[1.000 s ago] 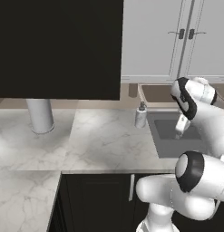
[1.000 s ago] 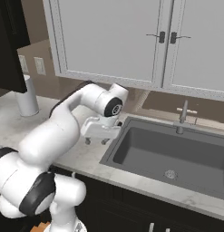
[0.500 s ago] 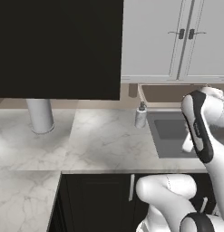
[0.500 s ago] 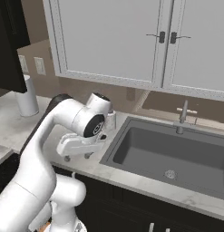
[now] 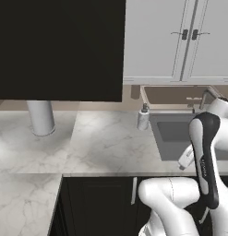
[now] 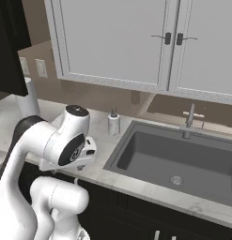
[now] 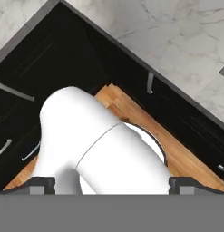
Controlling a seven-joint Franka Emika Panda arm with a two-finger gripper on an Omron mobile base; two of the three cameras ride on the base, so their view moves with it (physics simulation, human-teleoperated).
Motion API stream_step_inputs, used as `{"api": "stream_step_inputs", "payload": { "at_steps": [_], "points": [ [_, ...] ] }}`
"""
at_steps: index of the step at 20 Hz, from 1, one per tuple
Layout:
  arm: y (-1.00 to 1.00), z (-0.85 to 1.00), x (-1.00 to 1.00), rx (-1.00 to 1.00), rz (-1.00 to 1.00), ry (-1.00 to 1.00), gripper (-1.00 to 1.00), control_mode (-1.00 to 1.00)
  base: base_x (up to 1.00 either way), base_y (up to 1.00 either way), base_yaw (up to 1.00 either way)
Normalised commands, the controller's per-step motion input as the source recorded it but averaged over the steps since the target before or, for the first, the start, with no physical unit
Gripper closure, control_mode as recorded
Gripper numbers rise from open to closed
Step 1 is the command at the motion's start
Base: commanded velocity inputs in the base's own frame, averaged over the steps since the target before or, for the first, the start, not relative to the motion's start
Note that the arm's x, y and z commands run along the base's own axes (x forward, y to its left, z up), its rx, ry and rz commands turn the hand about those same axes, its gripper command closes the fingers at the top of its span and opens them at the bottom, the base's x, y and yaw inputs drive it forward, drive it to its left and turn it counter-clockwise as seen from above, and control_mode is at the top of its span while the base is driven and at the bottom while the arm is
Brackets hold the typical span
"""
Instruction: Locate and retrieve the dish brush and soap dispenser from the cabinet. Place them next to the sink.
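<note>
The soap dispenser, a small white bottle with a dark pump, stands upright on the marble counter just left of the grey sink. The black wall cabinet hangs at the upper left with its flat door shut, hiding its inside. The dish brush is out of view. My arm is folded low at the counter's front edge. My gripper points down at the floor, open and holding nothing, with its two tips far apart. It is well away from the dispenser.
A tall plain grey cylinder stands on the counter below the black cabinet. White-doored wall cabinets hang above the sink, and a metal faucet rises behind the basin. Black lower cabinets and wood floor lie below my hand.
My arm has swung away from above the sink and folded down toward the counter's front edge, with the hand now pointing at the floor. The soap dispenser has not moved.
</note>
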Motion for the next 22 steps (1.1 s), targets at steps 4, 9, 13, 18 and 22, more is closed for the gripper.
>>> {"api": "stream_step_inputs", "payload": {
  "at_steps": [4,9,13,18,22],
  "points": [
    [0.05,0.07,-0.38,-0.09,-0.26,-0.07,-1.0,-1.0,0.0,0.0,0.0],
    [0.01,0.12,-0.09,-0.03,-0.35,0.0,-1.0,-1.0,0.0,0.0,0.0],
    [0.04,0.15,0.0,-0.02,-0.2,0.12,-1.0,-1.0,0.0,0.0,0.0],
    [0.0,0.0,0.0,0.0,0.0,0.01,-1.0,-1.0,0.0,0.0,0.0],
    [0.16,0.1,0.0,-0.03,-0.01,0.01,-1.0,-1.0,0.0,0.0,0.0]
  ]
}}
